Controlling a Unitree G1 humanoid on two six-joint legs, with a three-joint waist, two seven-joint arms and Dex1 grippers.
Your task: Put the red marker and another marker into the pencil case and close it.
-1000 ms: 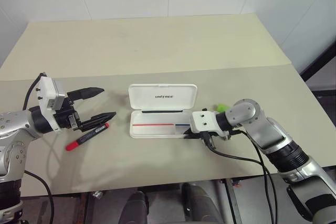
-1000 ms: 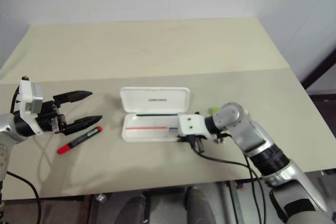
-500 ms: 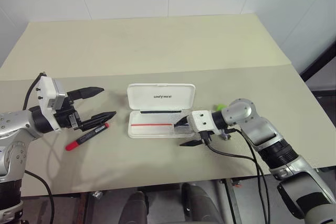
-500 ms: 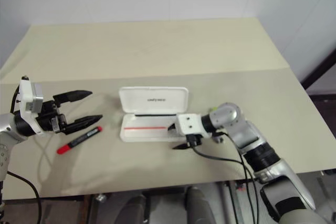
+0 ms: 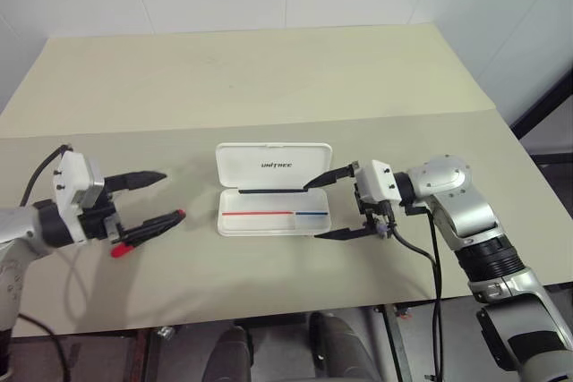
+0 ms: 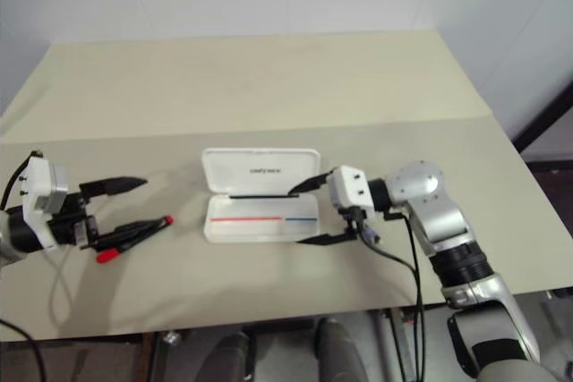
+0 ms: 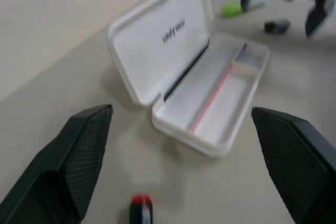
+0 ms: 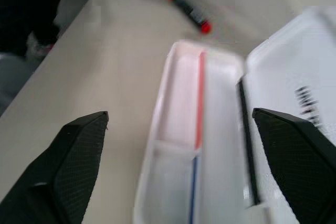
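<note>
Lying open on the table point(image 5: 269, 87), the pencil case point(image 5: 274, 213) has nothing in its tray yet, and its lid leans back with the word UNITREE showing. The red marker point(image 5: 143, 233) rests on the table well to the left of the case, right under the left hand point(image 5: 154, 199). That hand is wide open and holds nothing. The right hand point(image 5: 330, 207) is wide open too, empty, just beside the right end of the case.

The red marker looks thin, light and hard. It is smooth and round, so it may roll or slip. Pinching it across the middle of its barrel looks best, so it stays level.

The green marker point(image 7: 230, 9) lies past the far end of the case, seen from the left wrist. It looks short, fat and light, so taking it around its middle should work.

The case looks stiff and light, so it may slide when its lid is pushed shut.
</note>
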